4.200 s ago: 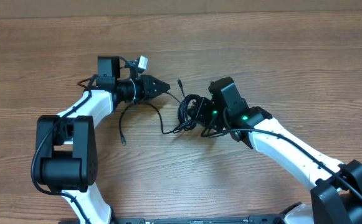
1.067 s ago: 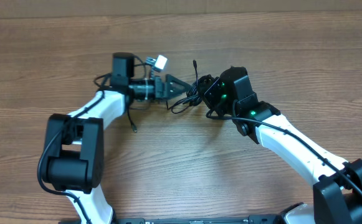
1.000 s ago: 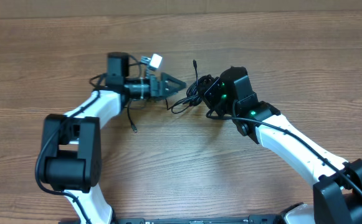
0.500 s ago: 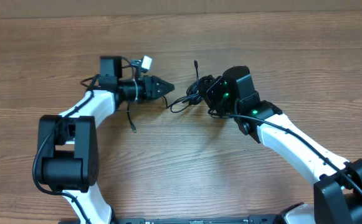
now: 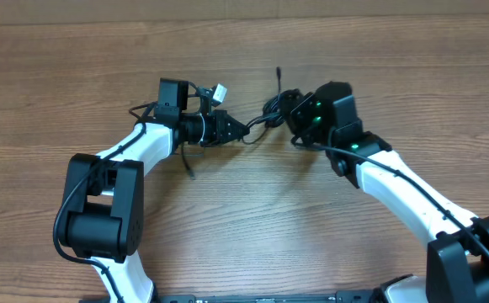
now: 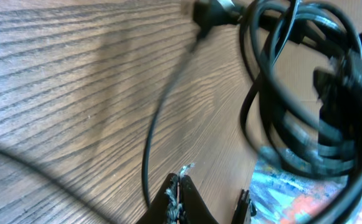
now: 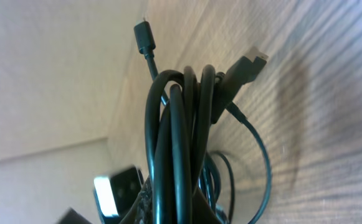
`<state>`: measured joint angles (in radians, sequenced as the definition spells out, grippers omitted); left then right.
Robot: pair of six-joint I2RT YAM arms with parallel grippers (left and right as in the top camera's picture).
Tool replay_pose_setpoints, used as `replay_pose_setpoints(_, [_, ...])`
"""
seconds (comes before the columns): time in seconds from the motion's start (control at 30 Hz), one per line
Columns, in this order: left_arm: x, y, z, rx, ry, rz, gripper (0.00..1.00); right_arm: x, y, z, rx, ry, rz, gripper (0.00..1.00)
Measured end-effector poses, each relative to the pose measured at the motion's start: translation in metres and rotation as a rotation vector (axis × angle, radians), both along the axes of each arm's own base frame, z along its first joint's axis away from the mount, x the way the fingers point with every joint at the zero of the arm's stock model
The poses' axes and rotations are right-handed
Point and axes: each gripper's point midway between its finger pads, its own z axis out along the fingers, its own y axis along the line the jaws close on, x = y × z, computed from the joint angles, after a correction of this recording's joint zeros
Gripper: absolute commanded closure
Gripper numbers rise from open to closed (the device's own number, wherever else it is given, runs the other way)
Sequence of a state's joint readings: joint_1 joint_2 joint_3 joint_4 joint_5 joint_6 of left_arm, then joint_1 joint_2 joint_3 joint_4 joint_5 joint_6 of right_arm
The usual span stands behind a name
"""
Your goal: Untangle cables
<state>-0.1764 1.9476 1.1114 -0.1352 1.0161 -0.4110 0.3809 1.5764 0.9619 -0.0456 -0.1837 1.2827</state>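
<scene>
The cables [image 5: 271, 109] are a tangled black bundle lifted off the wooden table [image 5: 252, 219] at the centre back, with one plug tip [image 5: 278, 72] sticking up. My right gripper [image 5: 284, 111] is shut on the bundle. In the right wrist view the loops [image 7: 179, 124] rise from between its fingers [image 7: 148, 198], with two plugs [image 7: 142, 31] above. My left gripper [image 5: 242, 130] points right at the bundle, jaws shut. In the left wrist view one thin strand [image 6: 148, 168] runs just beside its closed fingertips [image 6: 179, 186]; nothing shows between them. Another strand [image 5: 185, 162] trails under the left arm.
A small white connector [image 5: 219, 91] sits on the left wrist. The table's far edge [image 5: 244, 17] runs along the top. Both white arms [image 5: 395, 185] reach in from the near side, their tips close together.
The left gripper was open, drew back left, then came right again to the bundle and shut. The right gripper carried the bundle a little up and to the right.
</scene>
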Motion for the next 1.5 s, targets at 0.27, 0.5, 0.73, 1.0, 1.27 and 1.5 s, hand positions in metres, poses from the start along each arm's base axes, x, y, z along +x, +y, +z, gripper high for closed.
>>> replay_pose_setpoints(0.27, [0.003,0.003,-0.004,0.026,-0.001,0.020,0.58,0.011,-0.022,0.005,0.037,-0.007,-0.015,0.96])
replay_pose_setpoints(0.5, [0.008,0.008,-0.010,0.070,-0.011,0.050,0.53,-0.008,-0.017,-0.012,-0.033,0.035,0.113,0.96])
replay_pose_setpoints(0.73, [0.012,0.013,-0.012,0.083,-0.014,0.069,0.52,-0.043,-0.015,-0.038,-0.139,0.115,0.298,0.96])
replay_pose_setpoints(1.0, [0.014,0.016,-0.014,0.098,-0.016,0.083,0.48,-0.057,0.004,-0.033,-0.134,0.054,0.460,0.96])
replay_pose_setpoints(1.27, [0.020,0.012,-0.005,0.062,-0.065,0.073,0.49,-0.064,0.015,-0.029,-0.112,0.031,0.518,0.96])
replay_pose_setpoints(1.5, [0.016,0.003,0.011,-0.028,-0.080,0.022,0.42,-0.076,0.034,-0.028,-0.110,0.023,0.580,0.96])
